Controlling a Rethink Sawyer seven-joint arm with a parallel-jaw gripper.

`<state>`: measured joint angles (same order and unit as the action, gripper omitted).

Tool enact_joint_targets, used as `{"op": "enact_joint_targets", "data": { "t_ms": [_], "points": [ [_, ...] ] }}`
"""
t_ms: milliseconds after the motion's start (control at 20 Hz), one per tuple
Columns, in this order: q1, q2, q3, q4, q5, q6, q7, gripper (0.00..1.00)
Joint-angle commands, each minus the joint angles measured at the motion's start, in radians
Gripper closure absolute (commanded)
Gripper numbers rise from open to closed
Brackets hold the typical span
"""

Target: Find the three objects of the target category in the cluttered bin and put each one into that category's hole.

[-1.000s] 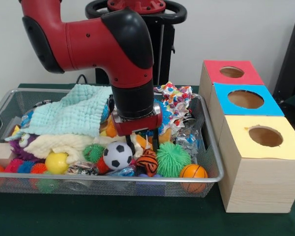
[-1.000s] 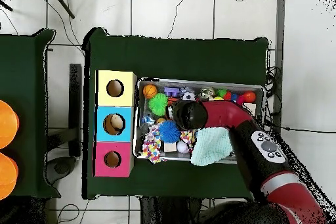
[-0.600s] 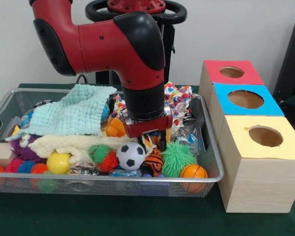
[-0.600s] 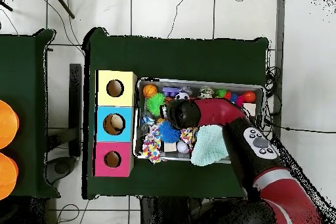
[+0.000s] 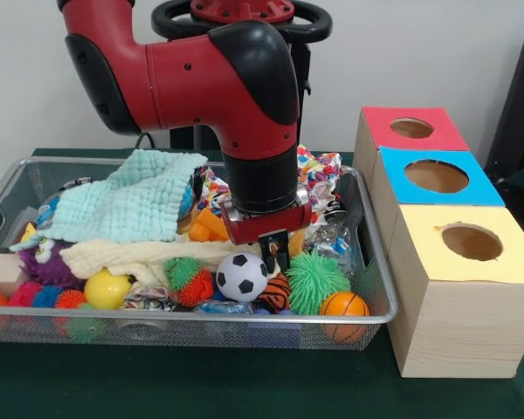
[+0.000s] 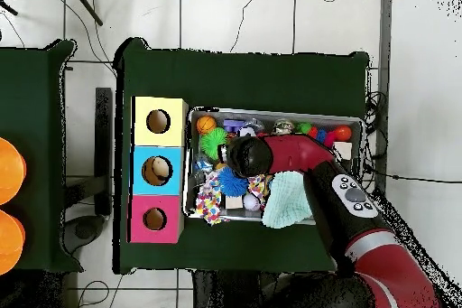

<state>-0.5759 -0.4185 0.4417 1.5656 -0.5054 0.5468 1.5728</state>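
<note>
My gripper [image 5: 275,257] reaches down into the wire bin [image 5: 377,288], among the balls at its front. Its tip sits just above an orange and black striped ball [image 5: 279,291], between a soccer ball [image 5: 242,276] and a green spiky ball [image 5: 313,281]. An orange basketball [image 5: 343,305] lies in the front right corner, and a yellow ball [image 5: 105,288] further left. In the overhead view the arm's wrist [image 6: 244,155] covers the gripper. Three hole boxes stand beside the bin: red [image 5: 410,129], blue [image 5: 437,177] and yellow [image 5: 472,243].
A mint cloth [image 5: 127,205] and a cream cloth [image 5: 127,255] cover the bin's left half. Patterned fabric [image 5: 319,179] and crinkled foil [image 5: 336,244] lie behind the gripper. Small spiky balls [image 5: 188,279] line the front wall. From above, the boxes [image 6: 157,171] flank the bin [image 6: 275,113].
The arm has shifted to the right along the bin. The soccer ball has rolled right with it, ending up beside the striped ball.
</note>
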Motion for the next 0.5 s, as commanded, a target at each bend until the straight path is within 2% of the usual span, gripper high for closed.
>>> {"op": "enact_joint_targets", "data": {
  "t_ms": [50,300,500],
  "points": [
    [0.027,0.006,0.04,-0.026,-0.005,0.007,-0.007,1.0],
    [0.023,-0.03,0.043,0.007,0.01,0.024,0.004,1.0],
    [0.034,-0.199,0.033,0.117,0.061,0.104,0.045,1.0]
  ]
}}
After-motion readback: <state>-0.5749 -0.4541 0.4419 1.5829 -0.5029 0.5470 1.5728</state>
